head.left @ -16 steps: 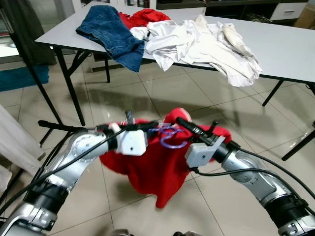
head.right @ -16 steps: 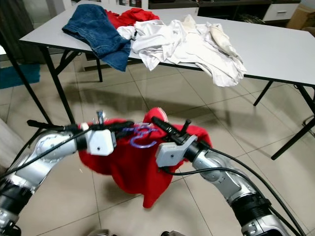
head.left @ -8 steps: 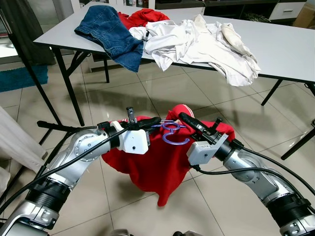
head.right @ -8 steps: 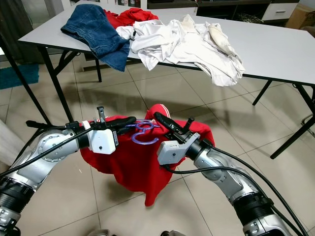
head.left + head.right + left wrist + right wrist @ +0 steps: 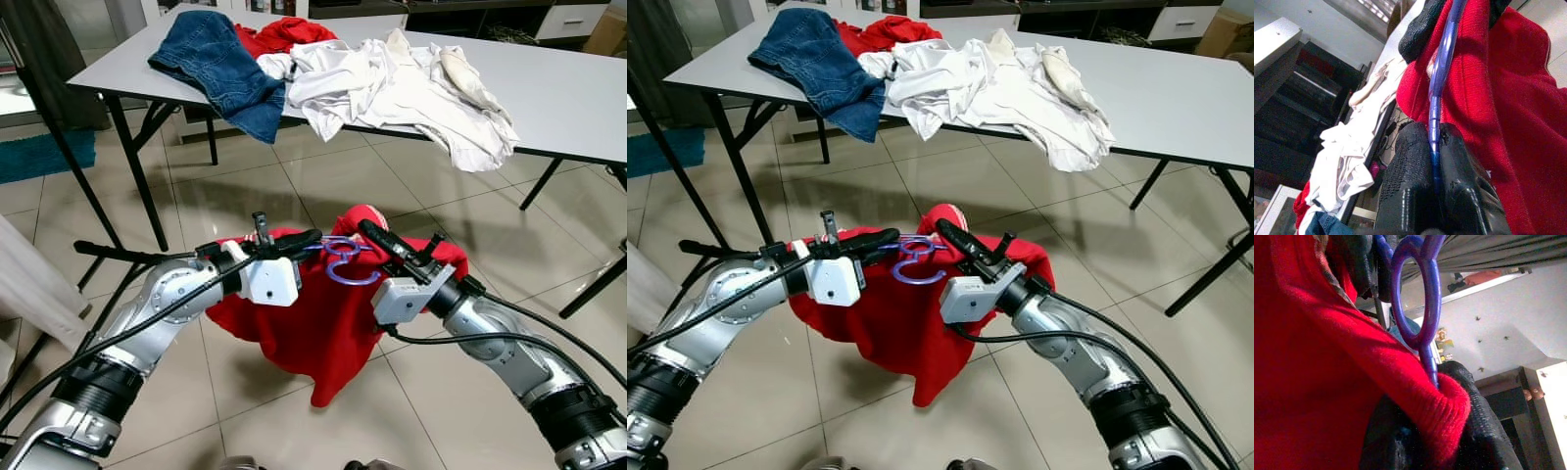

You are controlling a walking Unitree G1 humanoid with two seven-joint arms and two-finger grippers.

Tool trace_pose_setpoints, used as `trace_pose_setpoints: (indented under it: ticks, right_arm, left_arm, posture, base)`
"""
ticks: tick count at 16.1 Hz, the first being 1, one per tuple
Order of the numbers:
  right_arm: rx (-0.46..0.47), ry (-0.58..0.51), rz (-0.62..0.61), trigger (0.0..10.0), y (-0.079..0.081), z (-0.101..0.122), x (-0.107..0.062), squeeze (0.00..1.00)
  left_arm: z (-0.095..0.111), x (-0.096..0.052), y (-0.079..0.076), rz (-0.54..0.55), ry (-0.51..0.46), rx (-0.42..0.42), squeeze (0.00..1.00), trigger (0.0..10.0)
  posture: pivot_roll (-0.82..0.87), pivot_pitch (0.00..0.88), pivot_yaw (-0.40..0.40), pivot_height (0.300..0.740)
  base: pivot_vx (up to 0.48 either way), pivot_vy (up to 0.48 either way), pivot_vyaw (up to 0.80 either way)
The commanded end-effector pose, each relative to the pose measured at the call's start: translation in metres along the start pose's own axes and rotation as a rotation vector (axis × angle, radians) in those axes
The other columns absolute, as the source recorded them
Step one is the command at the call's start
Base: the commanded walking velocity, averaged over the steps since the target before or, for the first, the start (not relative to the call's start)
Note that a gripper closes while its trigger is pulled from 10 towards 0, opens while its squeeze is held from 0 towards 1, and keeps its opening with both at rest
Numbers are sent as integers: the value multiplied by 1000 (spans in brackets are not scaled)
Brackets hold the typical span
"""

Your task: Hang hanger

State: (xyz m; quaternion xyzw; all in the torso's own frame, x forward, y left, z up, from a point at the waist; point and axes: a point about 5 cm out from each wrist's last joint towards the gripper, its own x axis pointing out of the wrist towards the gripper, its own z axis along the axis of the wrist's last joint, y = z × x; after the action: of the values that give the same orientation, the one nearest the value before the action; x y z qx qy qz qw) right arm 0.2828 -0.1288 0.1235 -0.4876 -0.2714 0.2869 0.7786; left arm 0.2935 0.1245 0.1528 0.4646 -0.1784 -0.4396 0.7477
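Nearest to me, both my arms reach inward over the tiled floor point(image 5: 294, 431) and meet in front of my chest. My left gripper point(image 5: 306, 238) has its two black fingers point(image 5: 1410, 186) pressed together on the thin purple hanger point(image 5: 343, 264), clamped tight on its bar. My right gripper point(image 5: 370, 233) comes in from the right, its fingers closed over the hanger's stem with a fold of the red garment point(image 5: 313, 323) caught between them. The garment is draped on the hanger and hangs down between my wrists, its lowest corner well above the tiles. The hanger's loop sits between my two grippers. Farther off stands a long white table point(image 5: 568, 98) carrying blue jeans point(image 5: 220, 69) at its left end, a red cloth point(image 5: 289, 31) behind them, and a heap of white clothes point(image 5: 402, 88) in the middle.
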Motion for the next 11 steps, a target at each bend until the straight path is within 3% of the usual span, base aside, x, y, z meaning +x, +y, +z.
trace_pose_setpoints:
  ticks: [1,2,3,4,5,6,11]
  right_arm:
    - [-17,-1,-148,10000,-29,-3,5,871]
    - [-25,-3,-148,10000,-29,-3,5,1000]
    - [-39,0,-139,10000,-29,-3,5,898]
    - [-46,3,-134,10000,-29,-3,5,898]
    - [-54,3,-129,10000,-28,-3,6,59]
    - [-67,4,-122,10000,-27,-4,5,0]
    - [-63,38,-132,10000,-28,-9,3,0]
  left_arm:
    - [-2,1,2,9,11,5,0,0]
    - [-2,1,1,7,9,6,0,0]
    - [-2,1,1,5,9,7,0,0]
    - [-2,1,1,5,8,8,0,0]
    - [-2,1,1,5,8,9,0,0]
    - [-2,1,1,4,8,10,0,0]
    - [-2,2,-1,0,6,10,0,0]
  posture:
    - [230,20,-25,740]
    - [230,20,-25,740]
    - [230,19,-26,740]
    - [230,19,-26,740]
    - [230,19,-26,740]
    - [230,19,-26,740]
    - [229,20,-24,740]
  base:
    - [0,0,0]
    - [0,0,0]
    - [0,0,0]
    - [0,0,0]
    - [0,0,0]
    - [0,0,0]
    - [0,0,0]
